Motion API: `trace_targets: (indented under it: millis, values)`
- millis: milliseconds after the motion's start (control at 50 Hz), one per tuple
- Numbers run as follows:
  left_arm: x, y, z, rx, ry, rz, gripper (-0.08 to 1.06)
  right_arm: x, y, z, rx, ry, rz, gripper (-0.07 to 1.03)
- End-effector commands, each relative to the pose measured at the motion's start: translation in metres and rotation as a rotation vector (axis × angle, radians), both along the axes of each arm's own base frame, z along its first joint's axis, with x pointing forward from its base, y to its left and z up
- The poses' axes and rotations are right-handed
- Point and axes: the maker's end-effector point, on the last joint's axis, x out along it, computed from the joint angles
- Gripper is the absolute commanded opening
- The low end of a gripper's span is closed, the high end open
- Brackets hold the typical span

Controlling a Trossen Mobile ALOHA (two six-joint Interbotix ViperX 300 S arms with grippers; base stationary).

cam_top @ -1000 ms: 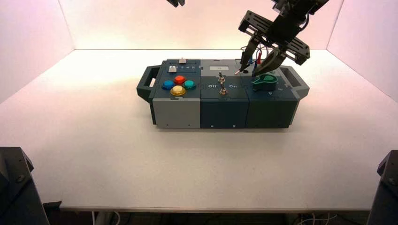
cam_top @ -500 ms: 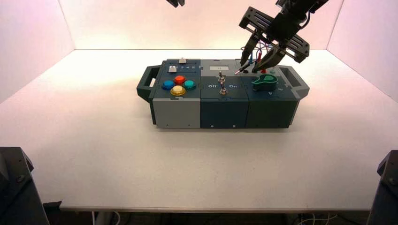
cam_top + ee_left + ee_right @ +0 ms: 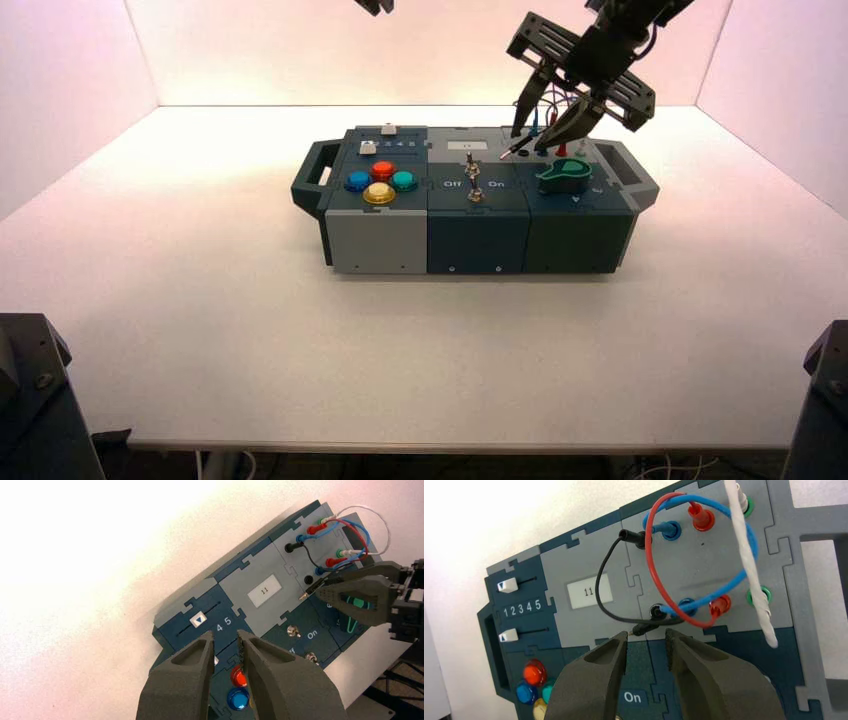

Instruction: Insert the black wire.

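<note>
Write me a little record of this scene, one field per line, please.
Black wire: one end plugged in at the box's far side
Loose plug: out, bare pin showing, beside the nearer black socket
Right gripper: over the right part of the box, by the loose plug, jaws apart
Left gripper: idle beyond the box's far edge, jaws apart
Display: 11
Other wires: red, blue, white

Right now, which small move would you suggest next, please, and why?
I would probably lower the right gripper slightly, then close it: its jaws stand open around the slim black plug with bare metal pin, which lies outside the round black socket.
</note>
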Motion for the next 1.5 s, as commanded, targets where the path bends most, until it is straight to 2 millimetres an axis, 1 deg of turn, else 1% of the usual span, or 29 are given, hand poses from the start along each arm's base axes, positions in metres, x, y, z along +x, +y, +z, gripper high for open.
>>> trace_targets:
  millis: [20, 640, 680, 720, 740, 780, 820, 840, 980, 1180, 1500]
  values:
    - [0.004, 0.0, 0.024, -0.026, -0.053, 0.008, 0.28, 0.011, 0.002, 0.008, 0.01, -0.029, -0.004, 0.42]
    - [0.005, 0.0, 0.021, -0.023, -0.046, 0.008, 0.28, 0.021, 0.007, 0.001, -0.002, -0.021, 0.017, 0.4]
    - [0.005, -0.001, 0.021, -0.023, -0.046, 0.007, 0.28, 0.022, 0.007, 0.002, -0.001, -0.024, 0.017, 0.36]
    - [0.006, 0.0, 0.02, -0.023, -0.046, 0.008, 0.28, 0.022, 0.007, 0.002, -0.001, -0.023, 0.017, 0.29]
    - [0.006, 0.0, 0.02, -0.023, -0.046, 0.008, 0.28, 0.022, 0.008, 0.002, 0.0, -0.023, 0.018, 0.23]
    - [0.006, -0.001, 0.019, -0.022, -0.043, 0.008, 0.28, 0.022, 0.008, 0.002, 0.002, -0.021, 0.018, 0.07]
    - [0.006, -0.001, 0.018, -0.021, -0.041, 0.008, 0.28, 0.023, 0.008, 0.003, 0.001, -0.024, 0.021, -0.03]
    - [0.006, 0.0, 0.018, -0.021, -0.04, 0.008, 0.28, 0.023, 0.008, 0.003, 0.002, -0.023, 0.019, -0.03]
    - [0.005, -0.001, 0.016, -0.019, -0.033, 0.007, 0.28, 0.02, 0.01, 0.004, 0.001, -0.024, 0.029, -0.02]
    - [0.007, -0.001, 0.019, -0.023, -0.04, 0.007, 0.28, 0.017, 0.015, 0.009, -0.003, -0.03, 0.075, -0.02]
    - [0.007, -0.001, 0.016, -0.021, -0.036, 0.007, 0.28, 0.018, 0.012, 0.01, -0.048, -0.053, 0.133, -0.02]
